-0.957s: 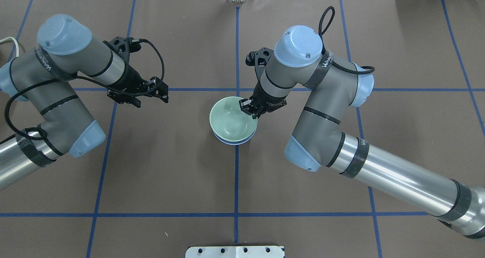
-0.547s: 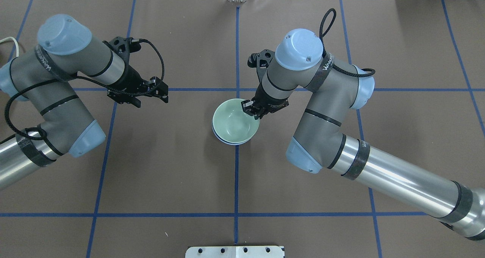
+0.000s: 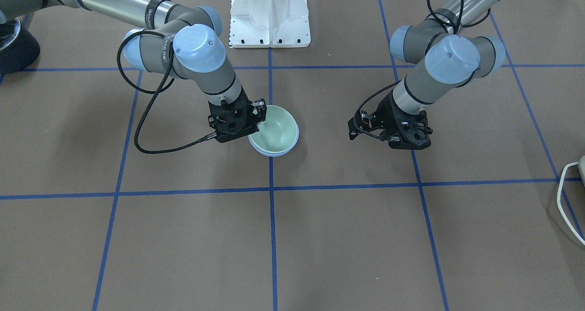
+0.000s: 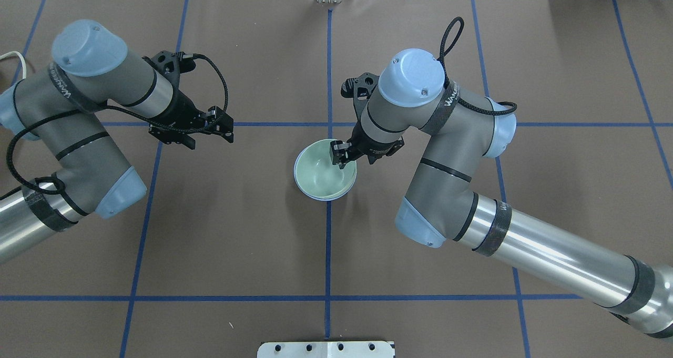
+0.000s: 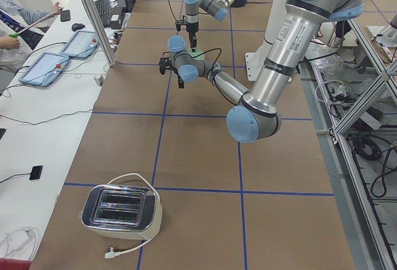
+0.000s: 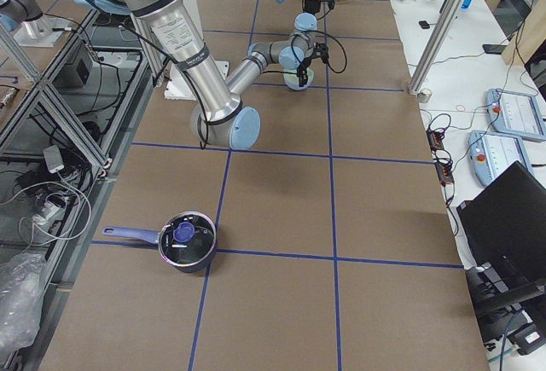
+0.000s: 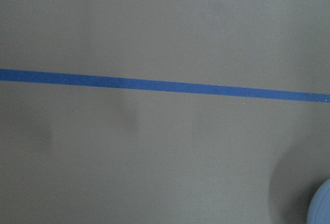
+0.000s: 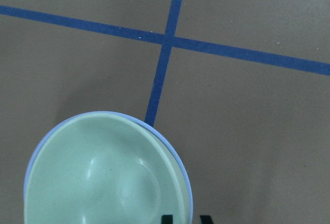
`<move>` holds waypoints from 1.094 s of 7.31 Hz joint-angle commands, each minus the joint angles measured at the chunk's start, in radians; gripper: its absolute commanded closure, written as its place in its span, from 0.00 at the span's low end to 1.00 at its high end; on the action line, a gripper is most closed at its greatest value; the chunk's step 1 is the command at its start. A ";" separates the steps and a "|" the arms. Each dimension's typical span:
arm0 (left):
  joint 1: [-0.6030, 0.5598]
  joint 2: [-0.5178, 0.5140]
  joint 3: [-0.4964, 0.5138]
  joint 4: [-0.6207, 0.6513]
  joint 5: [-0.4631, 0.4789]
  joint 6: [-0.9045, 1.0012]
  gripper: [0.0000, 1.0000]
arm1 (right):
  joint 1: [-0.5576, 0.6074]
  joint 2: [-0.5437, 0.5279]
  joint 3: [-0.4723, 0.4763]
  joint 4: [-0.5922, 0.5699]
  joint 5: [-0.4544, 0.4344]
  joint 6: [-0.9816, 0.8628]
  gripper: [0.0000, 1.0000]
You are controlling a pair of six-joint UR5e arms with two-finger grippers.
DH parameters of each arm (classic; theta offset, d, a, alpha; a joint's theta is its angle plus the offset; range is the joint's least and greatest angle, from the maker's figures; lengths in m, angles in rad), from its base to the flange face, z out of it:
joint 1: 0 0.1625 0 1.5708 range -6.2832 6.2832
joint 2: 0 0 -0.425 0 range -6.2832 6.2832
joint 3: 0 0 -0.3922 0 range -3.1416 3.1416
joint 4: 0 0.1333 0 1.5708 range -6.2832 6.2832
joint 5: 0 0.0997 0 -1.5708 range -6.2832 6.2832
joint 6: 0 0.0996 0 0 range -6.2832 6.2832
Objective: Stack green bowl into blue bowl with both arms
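The pale green bowl (image 4: 320, 171) sits nested inside the blue bowl (image 4: 326, 198) near the table's middle, on a blue tape line. Only the blue bowl's thin rim shows around it (image 3: 274, 155). My right gripper (image 4: 343, 155) is at the bowls' right-far rim. In the right wrist view its fingertips (image 8: 166, 219) straddle both rims with small gaps, so the gripper (image 8: 185, 219) looks open around the green bowl (image 8: 103, 177) and the blue rim (image 8: 105, 113). My left gripper (image 4: 227, 128) is open and empty, well to the left of the bowls.
The white base pedestal (image 3: 269, 16) stands at the robot's side of the table. A toaster (image 5: 121, 211) stands at the left end and a dark pot with a lid (image 6: 186, 241) at the right end. A white cable (image 3: 566, 187) lies at the edge.
The green bowl has gone from sitting offset above the blue bowl to centred and lower in it. The right gripper shifted slightly left, its inner finger further inside. The left arm has not moved.
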 commanded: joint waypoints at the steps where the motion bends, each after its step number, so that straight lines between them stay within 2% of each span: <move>1: -0.002 0.000 0.000 0.001 -0.001 0.000 0.07 | 0.028 -0.003 0.049 0.016 0.003 -0.005 0.00; 3: -0.029 0.002 -0.012 0.008 -0.004 0.032 0.05 | 0.083 -0.078 0.097 0.111 -0.002 -0.008 0.00; 4: -0.073 0.036 -0.040 0.011 -0.025 0.085 0.03 | 0.158 -0.116 0.107 0.137 -0.009 -0.010 0.00; 6: -0.205 0.104 -0.068 0.015 -0.120 0.249 0.02 | 0.238 -0.237 0.146 0.133 -0.003 -0.124 0.00; 8: -0.317 0.165 -0.074 0.067 -0.152 0.445 0.02 | 0.344 -0.355 0.172 0.124 0.036 -0.163 0.00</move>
